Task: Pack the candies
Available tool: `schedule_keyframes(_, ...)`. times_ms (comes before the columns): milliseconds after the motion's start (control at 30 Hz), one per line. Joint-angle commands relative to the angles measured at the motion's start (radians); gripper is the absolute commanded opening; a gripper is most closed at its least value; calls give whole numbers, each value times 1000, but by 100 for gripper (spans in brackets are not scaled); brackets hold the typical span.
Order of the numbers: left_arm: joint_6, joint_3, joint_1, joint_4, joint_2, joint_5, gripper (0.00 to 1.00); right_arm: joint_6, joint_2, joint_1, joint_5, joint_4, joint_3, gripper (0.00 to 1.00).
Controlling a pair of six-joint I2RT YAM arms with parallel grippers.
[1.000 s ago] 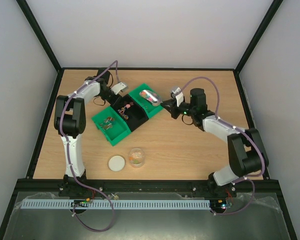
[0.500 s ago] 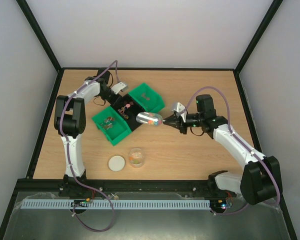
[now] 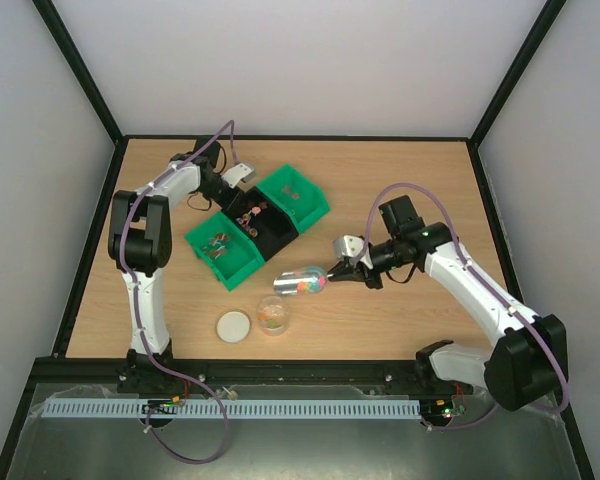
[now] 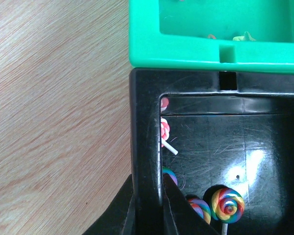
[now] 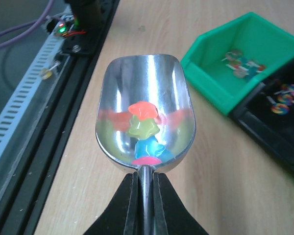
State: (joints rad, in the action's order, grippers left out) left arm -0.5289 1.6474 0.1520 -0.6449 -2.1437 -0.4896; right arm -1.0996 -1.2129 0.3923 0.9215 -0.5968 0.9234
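Note:
My right gripper (image 3: 338,272) (image 5: 145,177) is shut on the handle of a metal scoop (image 3: 300,282) (image 5: 144,98). The scoop holds a few candies (image 5: 146,129): orange, yellow-green, blue and pink. It hovers just above and to the right of a small clear jar (image 3: 273,315), which has some candies in its bottom. My left gripper (image 3: 234,196) (image 4: 147,196) is shut on the left wall of the black bin (image 3: 270,232) (image 4: 146,122). Swirl lollipops (image 4: 227,204) lie in that bin.
A green bin (image 3: 223,255) (image 5: 225,73) sits left of the black bin and another green bin (image 3: 296,195) (image 4: 186,49) to its right, in one diagonal row. A white lid (image 3: 234,326) lies left of the jar. The table's front rail (image 5: 44,98) runs close by the scoop.
My right arm has carried the loaded scoop from the right green bin across the table toward the near edge, to beside the jar. The left arm has not moved.

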Motion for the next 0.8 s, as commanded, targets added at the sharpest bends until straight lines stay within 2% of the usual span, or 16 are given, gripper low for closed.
schedule_keyframes(0,27,-24,2,5,-24,3,2,-127,-25,58,-58,-175,45,1)
schedule_keyframes(400,40,-42,6,22,-18,7,2,-28,-105,236,-311,-199,121,1)
schedule_keyframes(767,37,-58,6,35,-9,14,2,55,-162,326,-444,-187,177,1)
